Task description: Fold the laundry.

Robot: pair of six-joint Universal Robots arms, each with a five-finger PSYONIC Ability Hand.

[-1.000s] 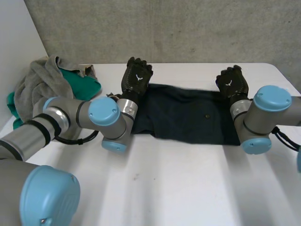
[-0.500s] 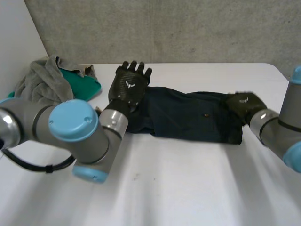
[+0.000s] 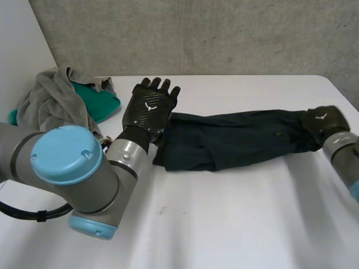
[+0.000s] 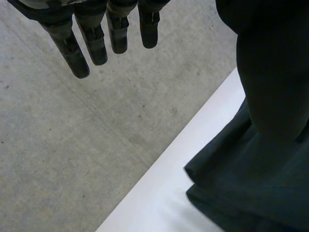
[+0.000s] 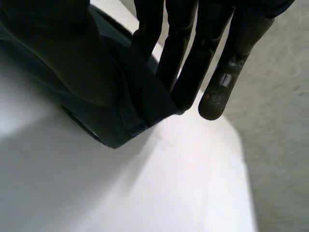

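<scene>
White table against a concrete wall carries a dark navy garment stretched crosswise. Each black hand bears a small white mark on its back. The left hand hangs palm-down over the garment's left end, fingers straight, gripping nothing. The right hand pinches the right end between thumb and straight fingers. A grey towel and green cloth lie piled far left.

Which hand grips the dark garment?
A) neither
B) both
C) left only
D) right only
D: the right hand pinches one end of the dark garment between its fingers and thumb, while the left hand has straight fingers held clear of the cloth.
</scene>
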